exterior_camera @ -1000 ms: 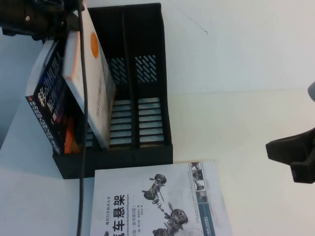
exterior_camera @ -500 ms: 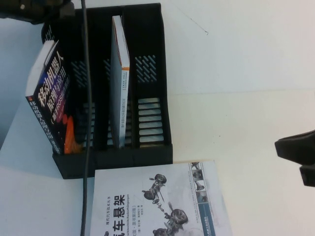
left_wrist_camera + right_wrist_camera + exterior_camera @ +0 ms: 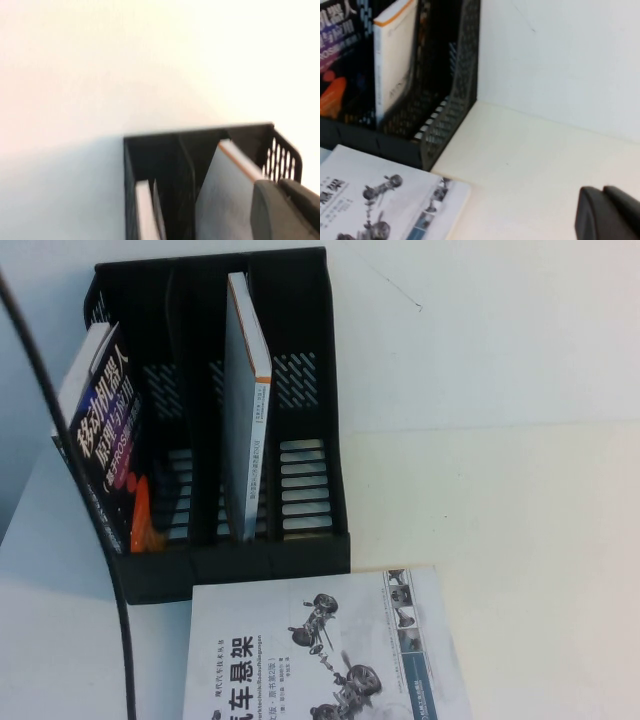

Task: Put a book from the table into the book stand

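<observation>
— Biggest first?

— Pale surface (image 3: pixel 500 490), bare on the right and far side. On its left, black mesh book stand (image 3: pixel 250 558) with three compartments, open ends toward the near side.

— And lying flat?

— Large white paperback (image 3: pixel 320 650) just near of the stand, cover up, cut off by the near edge. Big black characters "车悬架" readable, a smaller line above them too fine to read, exploded car-suspension drawings alongside, and a strip of small photos down the right margin.

— Inside the stand?

— Left compartment: dark book (image 3: pixel 105 455), leaning left, white characters including "机器人", "ROS" in smaller print, an orange shape low on the cover. Middle compartment: white book (image 3: pixel 245 420) with an orange band, upright on its edge, spine text too small to read. Right compartment holding nothing.

— The arms?

— Neither in the high view. Left pincer (image 3: pixel 285 210) only a dark grey bulk in its own wrist view, close by the white book and the stand's mesh wall; shut. Right pincer (image 3: pixel 610 215) a dark corner in its wrist view, above bare surface right of the stand; shut too.

— Smallest?

— Thin black cable (image 3: pixel 124 660) curving down the left side, across the stand's near left corner.
</observation>
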`<state>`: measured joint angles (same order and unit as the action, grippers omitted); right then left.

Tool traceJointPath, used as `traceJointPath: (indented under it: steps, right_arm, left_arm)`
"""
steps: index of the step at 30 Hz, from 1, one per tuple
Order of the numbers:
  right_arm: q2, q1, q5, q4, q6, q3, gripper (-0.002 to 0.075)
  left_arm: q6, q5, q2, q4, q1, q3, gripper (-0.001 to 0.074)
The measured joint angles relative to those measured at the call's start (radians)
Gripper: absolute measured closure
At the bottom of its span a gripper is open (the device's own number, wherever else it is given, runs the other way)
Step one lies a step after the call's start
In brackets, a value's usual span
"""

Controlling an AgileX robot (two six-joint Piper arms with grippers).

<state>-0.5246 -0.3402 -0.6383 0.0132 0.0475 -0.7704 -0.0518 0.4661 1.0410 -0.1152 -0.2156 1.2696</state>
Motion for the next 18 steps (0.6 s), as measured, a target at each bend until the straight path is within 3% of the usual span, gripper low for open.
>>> traceJointPath:
  steps: [10, 18]
  right_arm:
    - [0.203, 0.0, -0.014, -0.085, -0.17, 0.304, 0.0718]
    - [0.216, 0.0, -0.014, -0.085, -0.22, 0.427, 0.0718]
  left_arm:
    - [-0.002, -0.33, -0.393, 0.031, 0.0, -0.634, 0.0736]
    - [-0.002, -0.404, -0.547, 0.033, 0.0, -0.881, 0.0736]
